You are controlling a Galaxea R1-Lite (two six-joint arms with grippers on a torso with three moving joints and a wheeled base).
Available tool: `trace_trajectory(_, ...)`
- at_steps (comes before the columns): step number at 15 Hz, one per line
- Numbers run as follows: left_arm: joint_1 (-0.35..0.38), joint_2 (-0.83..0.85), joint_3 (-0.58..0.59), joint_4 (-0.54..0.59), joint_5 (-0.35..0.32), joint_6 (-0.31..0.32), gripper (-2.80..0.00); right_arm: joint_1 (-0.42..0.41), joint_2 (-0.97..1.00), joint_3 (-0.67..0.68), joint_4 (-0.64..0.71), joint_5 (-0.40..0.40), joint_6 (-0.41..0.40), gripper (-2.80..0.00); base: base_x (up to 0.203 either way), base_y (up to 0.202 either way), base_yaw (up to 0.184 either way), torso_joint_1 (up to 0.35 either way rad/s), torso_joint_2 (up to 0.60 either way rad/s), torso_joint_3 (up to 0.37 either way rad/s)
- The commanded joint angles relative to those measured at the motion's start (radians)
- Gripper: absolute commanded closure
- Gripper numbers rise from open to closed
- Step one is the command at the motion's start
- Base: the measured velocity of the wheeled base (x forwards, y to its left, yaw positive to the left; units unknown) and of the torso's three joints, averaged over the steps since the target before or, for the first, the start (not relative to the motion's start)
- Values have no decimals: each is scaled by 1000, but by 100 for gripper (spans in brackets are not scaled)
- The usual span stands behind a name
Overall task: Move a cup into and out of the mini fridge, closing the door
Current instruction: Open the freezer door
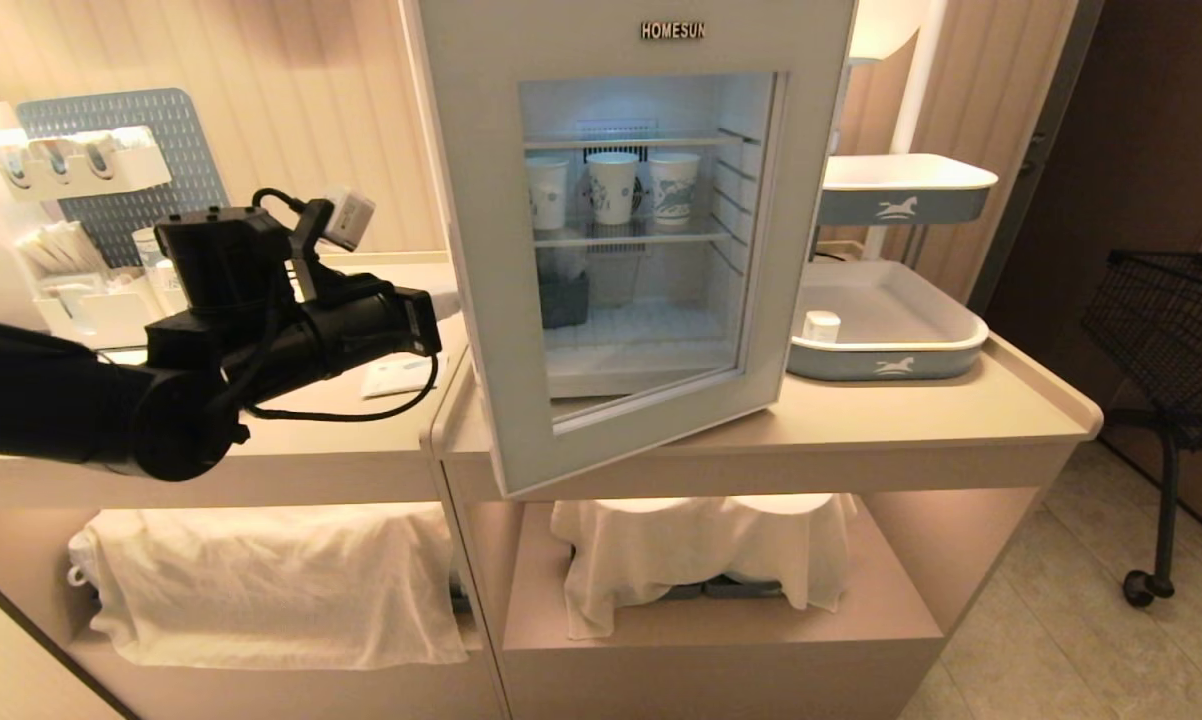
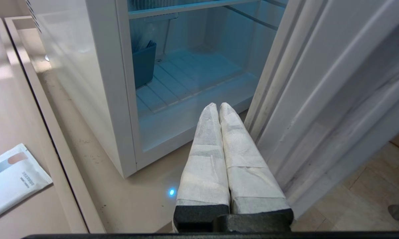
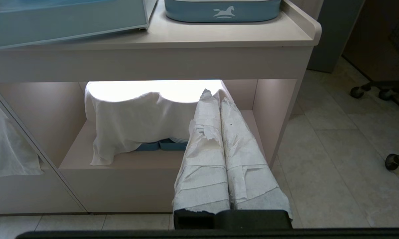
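The right tool (image 3: 218, 94), fingers pressed together, points at a white cloth (image 3: 136, 122) under the counter (image 3: 219, 36).

Grey-blue tray (image 1: 961, 340) on counter (image 1: 941, 415); white cloths (image 1: 271, 580) below; packet (image 2: 10, 179), possibly tissue.

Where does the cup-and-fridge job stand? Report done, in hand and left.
Done: the door of the mini fridge stands partly open. The cups sit on a shelf in the fridge, not in the blue-grey tray beside it. In hand: the left gripper, shut and empty, is at the open door's inner edge. The right gripper hangs shut below the counter. Left: whichever cup moves remain, then closing the door.
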Motion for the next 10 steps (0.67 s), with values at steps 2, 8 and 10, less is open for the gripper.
trace_trajectory(2,-7,-41,21,-5,-3,-15,0,0,-2,9,-1,1,-1,0,0,0,0,0,0,0)
trace_trajectory(8,-26,-115,67,-5,-3,-67,0,0,-2,9,-1,1,-1,0,0,0,0,0,0,0)
trace_trajectory(10,-36,-137,91,-5,-3,-87,0,0,-2,9,-1,1,-1,0,0,0,0,0,0,0)
